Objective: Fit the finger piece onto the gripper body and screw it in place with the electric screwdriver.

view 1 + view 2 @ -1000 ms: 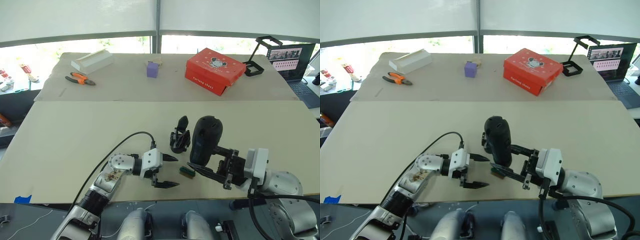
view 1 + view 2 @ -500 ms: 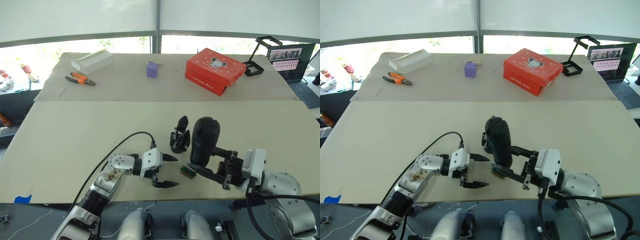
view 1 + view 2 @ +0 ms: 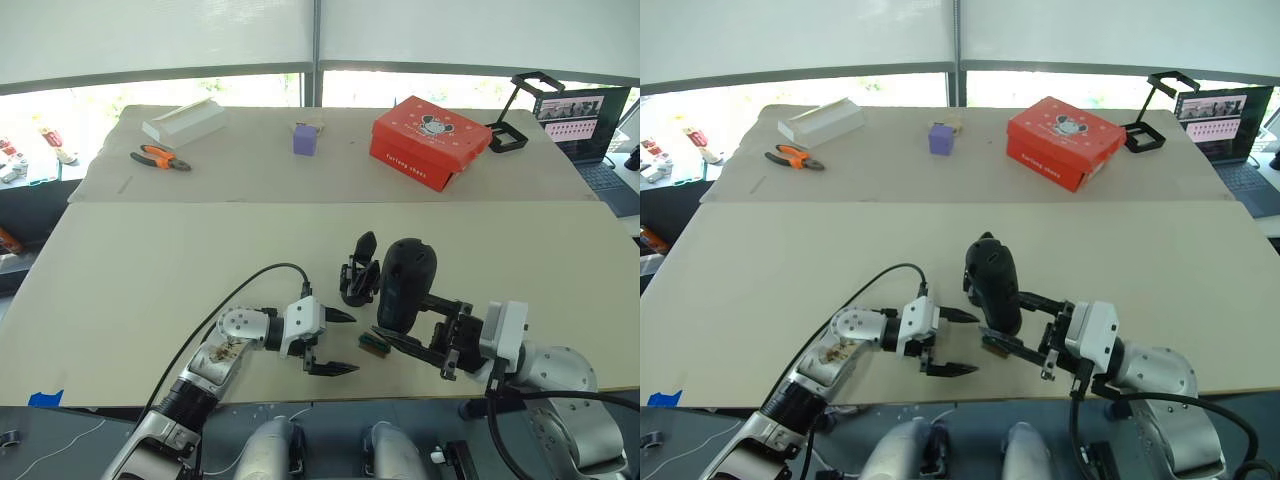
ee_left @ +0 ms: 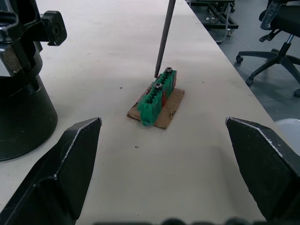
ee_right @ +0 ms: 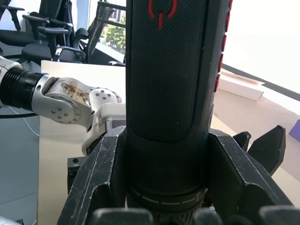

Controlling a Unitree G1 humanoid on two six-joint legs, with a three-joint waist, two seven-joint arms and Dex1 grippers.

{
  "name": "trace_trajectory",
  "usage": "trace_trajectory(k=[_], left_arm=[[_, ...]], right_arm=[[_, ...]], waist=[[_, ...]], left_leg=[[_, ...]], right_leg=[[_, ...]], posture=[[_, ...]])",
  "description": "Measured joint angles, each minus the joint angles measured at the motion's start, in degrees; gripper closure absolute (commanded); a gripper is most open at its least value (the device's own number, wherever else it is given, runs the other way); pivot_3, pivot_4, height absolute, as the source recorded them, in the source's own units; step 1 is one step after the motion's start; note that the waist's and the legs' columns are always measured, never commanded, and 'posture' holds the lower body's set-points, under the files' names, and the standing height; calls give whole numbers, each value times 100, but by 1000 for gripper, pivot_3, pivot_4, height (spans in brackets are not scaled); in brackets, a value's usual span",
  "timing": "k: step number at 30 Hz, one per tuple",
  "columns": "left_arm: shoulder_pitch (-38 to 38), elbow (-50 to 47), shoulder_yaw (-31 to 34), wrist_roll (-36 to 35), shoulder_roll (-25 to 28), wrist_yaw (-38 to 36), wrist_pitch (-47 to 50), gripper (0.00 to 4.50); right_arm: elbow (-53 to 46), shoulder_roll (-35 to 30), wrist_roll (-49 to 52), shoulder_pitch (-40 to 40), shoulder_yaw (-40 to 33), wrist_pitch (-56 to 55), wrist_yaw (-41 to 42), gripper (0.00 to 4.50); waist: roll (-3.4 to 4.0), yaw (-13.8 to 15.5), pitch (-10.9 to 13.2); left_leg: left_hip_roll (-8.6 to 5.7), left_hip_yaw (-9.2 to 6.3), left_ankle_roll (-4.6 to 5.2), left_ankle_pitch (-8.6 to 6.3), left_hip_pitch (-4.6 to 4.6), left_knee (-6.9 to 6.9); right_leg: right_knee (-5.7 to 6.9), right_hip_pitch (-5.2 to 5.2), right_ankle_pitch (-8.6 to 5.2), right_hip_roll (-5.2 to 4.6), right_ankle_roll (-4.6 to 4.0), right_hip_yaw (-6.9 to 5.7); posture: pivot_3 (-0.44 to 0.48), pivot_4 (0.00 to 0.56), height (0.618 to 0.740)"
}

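Right end effector (image 3: pixel 415 337) around electric screwdriver (image 3: pixel 403 284)

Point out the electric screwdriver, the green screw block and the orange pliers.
electric screwdriver (image 5: pixel 171 70), right wrist view, black barrel.
green screw block (image 4: pixel 156 97), left wrist view, green top.
orange pliers (image 3: pixel 160 157), left eye view, handles.

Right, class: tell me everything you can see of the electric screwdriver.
The electric screwdriver is a thick black cylinder with a textured, plastic-looking shell, a red power symbol and red side marks. The right gripper clamps its lower body and holds it upright. Its thin metal bit points down, its tip at a screw on the small green block.
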Motion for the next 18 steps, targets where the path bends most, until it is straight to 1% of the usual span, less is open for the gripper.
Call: trace_trajectory(k=[13,16,18], left_arm=[[1,0,3,0,2,-7,-5,0],[3,2,4,0,3,-8,-19,0],[12,4,6,0,5,-12,-40,0]], right_arm=[[47,1,-13,-21,-1,-30,-131,2585],[-28,-31,161,-20,-105,27,-187,2585],[-184,-94,502,-16,-274,212,-303,2585]], waist=[[0,-1,0],[0,-2,0],[0,-2,0]], left_leg=[[0,0,0,0,0,0],[0,0,0,0,0,0],[1,-1,0,0,0,0]], right_leg=[[1,0,0,0,0,0],[0,0,0,0,0,0],[1,0,0,0,0,1]], posture=[[0,150,740],[0,150,740],[0,150,740]])
